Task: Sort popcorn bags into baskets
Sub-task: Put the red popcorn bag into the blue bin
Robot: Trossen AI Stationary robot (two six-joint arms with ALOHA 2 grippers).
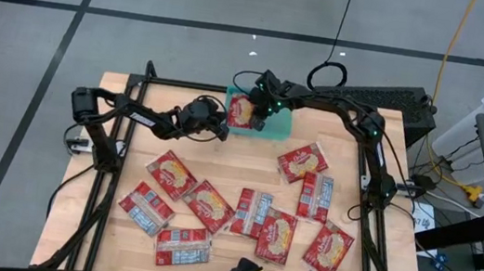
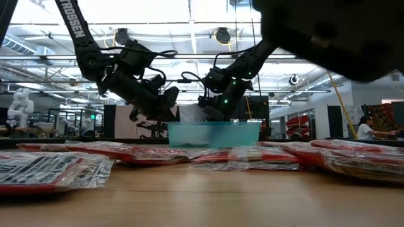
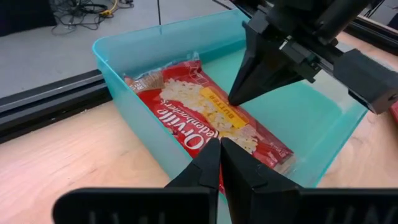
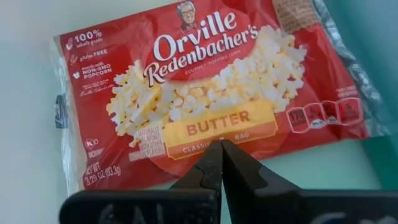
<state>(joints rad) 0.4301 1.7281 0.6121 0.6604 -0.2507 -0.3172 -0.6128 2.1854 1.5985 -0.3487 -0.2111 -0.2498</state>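
Up at the near edge of the table, most of the work is still waiting: I count about ten popcorn bags scattered flat across the near and middle part of the wood, a few of them flipped to their pale backs, like the one nearest the front. None of those are touching the basket, so by my reckoning this sort is barely started.

Further back sits the teal basket at the far middle of the table, and it has exactly one bag in it, lying flat against the basket's left side. So one in, roughly ten to go.

Both arms are crowded at that far end. The right gripper hangs over the basket right above the bagged popcorn, tips pinched together on nothing. The left gripper sits just outside the basket's left wall, also clenched and empty.

Now the view differences, which are kinda fun. The right wrist view is the one where you can best read the label, butter flavour and all, with that gripper's tips meeting just over the packet. The left wrist view shows the other arm's gripper poised above the bag, not gripping it. The low view gives you the basket wall but hides what's inside, and only the overhead shot lets you count the loose bags.
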